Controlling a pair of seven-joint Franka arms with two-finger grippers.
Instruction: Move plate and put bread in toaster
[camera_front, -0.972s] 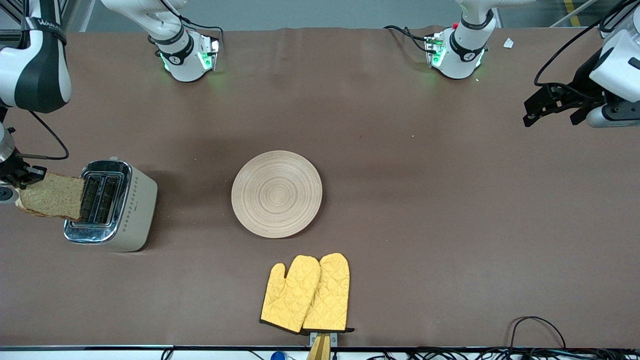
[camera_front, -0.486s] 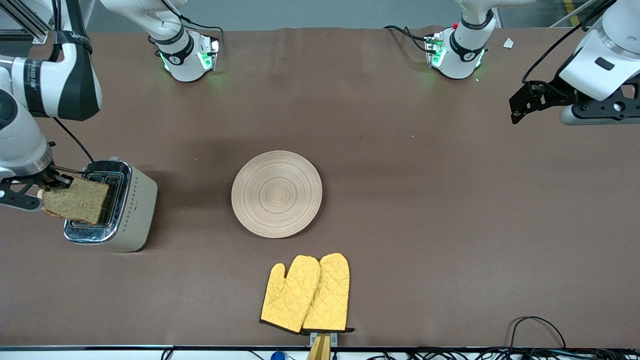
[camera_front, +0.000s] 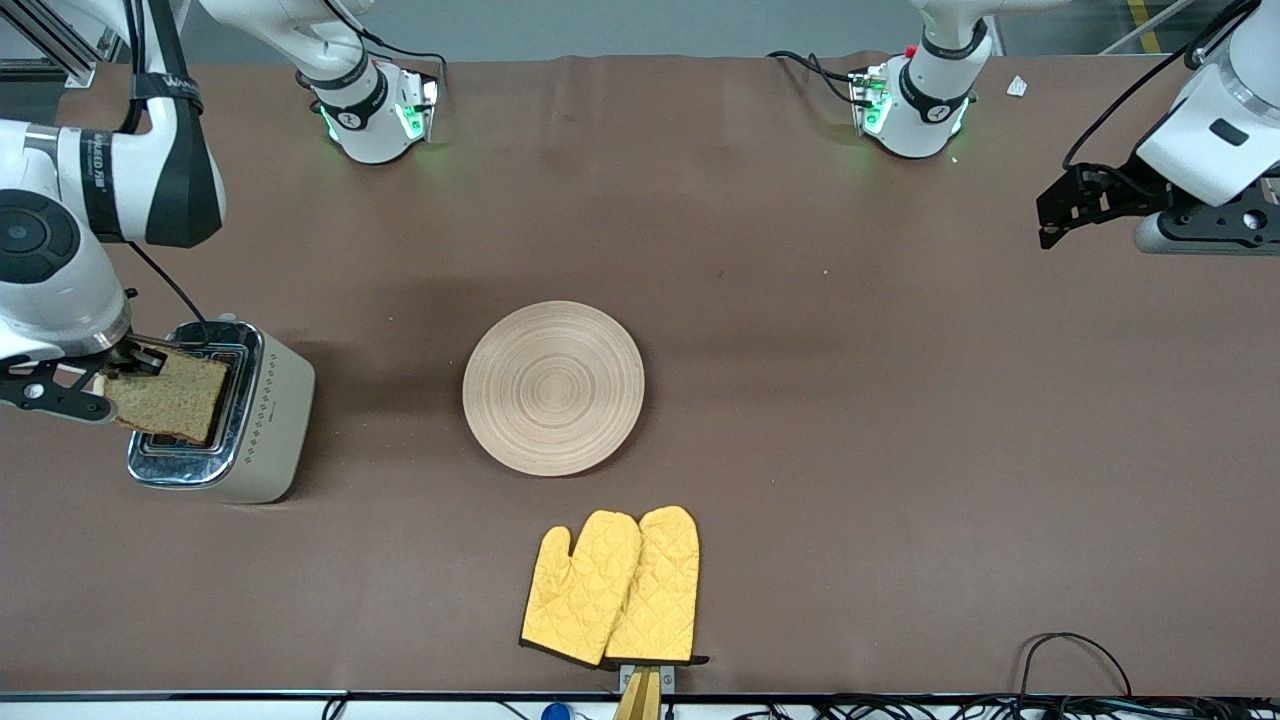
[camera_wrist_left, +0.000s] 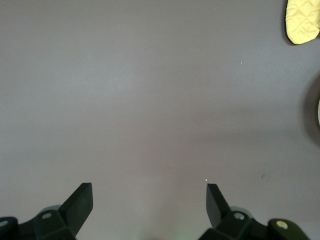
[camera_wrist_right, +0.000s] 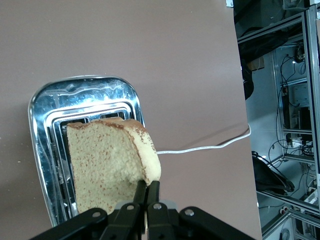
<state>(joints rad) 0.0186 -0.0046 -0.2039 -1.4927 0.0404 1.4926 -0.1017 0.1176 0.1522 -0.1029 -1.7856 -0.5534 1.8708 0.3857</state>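
Observation:
My right gripper (camera_front: 108, 378) is shut on a corner of the bread (camera_front: 170, 398), a brown speckled slice, and holds it over the chrome top of the beige toaster (camera_front: 262, 420) at the right arm's end of the table. In the right wrist view the bread (camera_wrist_right: 107, 165) hangs over the slots of the toaster (camera_wrist_right: 45, 120), pinched by my right gripper (camera_wrist_right: 148, 186). The round light-wood plate (camera_front: 553, 387) lies bare at the table's middle. My left gripper (camera_front: 1048, 225) is open and empty, up over the left arm's end of the table; its wrist view (camera_wrist_left: 149, 197) shows bare table.
A pair of yellow oven mitts (camera_front: 612, 588) lies nearer the front camera than the plate; one tip shows in the left wrist view (camera_wrist_left: 303, 21). The toaster's white cord (camera_wrist_right: 210, 146) trails off the table's end. Cables (camera_front: 1075, 650) lie at the front edge.
My right gripper has carried the bread from beside the toaster to over its slots. My left gripper has shifted a little at its end of the table. The plate has not moved.

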